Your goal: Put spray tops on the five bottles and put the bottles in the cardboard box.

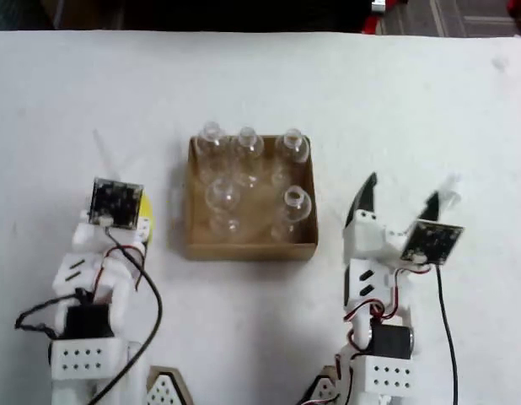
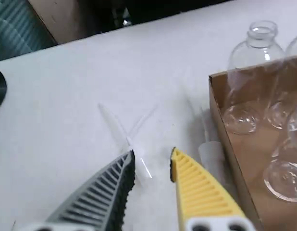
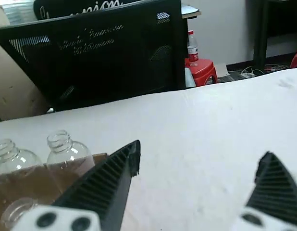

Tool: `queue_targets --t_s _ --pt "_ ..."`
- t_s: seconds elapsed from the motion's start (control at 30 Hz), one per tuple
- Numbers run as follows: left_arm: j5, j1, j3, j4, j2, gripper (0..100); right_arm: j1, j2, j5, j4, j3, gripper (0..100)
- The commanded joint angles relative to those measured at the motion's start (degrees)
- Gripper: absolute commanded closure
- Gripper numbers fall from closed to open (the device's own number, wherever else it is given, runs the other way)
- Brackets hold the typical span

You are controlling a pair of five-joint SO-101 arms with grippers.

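Several clear bottles (image 1: 248, 145) stand uncapped in the cardboard box (image 1: 250, 250) at the table's middle. Two clear spray-top tubes (image 2: 127, 126) lie crossed on the white table left of the box, also visible from above as faint tubes (image 1: 115, 156). My left gripper (image 2: 152, 159) is open, its grey and yellow fingers just short of the crossed tubes, holding nothing. The left arm (image 1: 100, 253) sits left of the box. My right gripper (image 1: 402, 190) stands wide open right of the box with nothing between its black fingers (image 3: 115, 168). Bottles (image 3: 67, 147) show beside it.
A pale spray-top piece (image 2: 208, 151) lies against the box's left outer wall. Another faint clear piece (image 1: 450, 187) lies by the right gripper's outer finger. A black chair (image 3: 105, 53) and a red stool (image 3: 201, 72) stand beyond the table's far edge.
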Motion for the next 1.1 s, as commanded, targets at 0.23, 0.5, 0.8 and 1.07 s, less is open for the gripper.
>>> queue_targets --t_s 0.23,0.5,0.8,1.07 --pt "5.7 0.5 -27.1 2.8 45.6 87 -1.4 0.2 2.2 2.6 -1.6 72.7" --pt "9.6 6.2 -38.6 9.1 61.1 80 -1.7 0.0 5.4 1.3 -0.2 72.7" --pt "12.8 6.6 -38.6 6.0 62.1 80 -1.7 0.1 5.5 -1.2 1.2 72.7" --pt "12.8 6.6 -41.1 1.4 67.0 80 -1.8 0.1 5.5 -0.9 1.2 72.7"
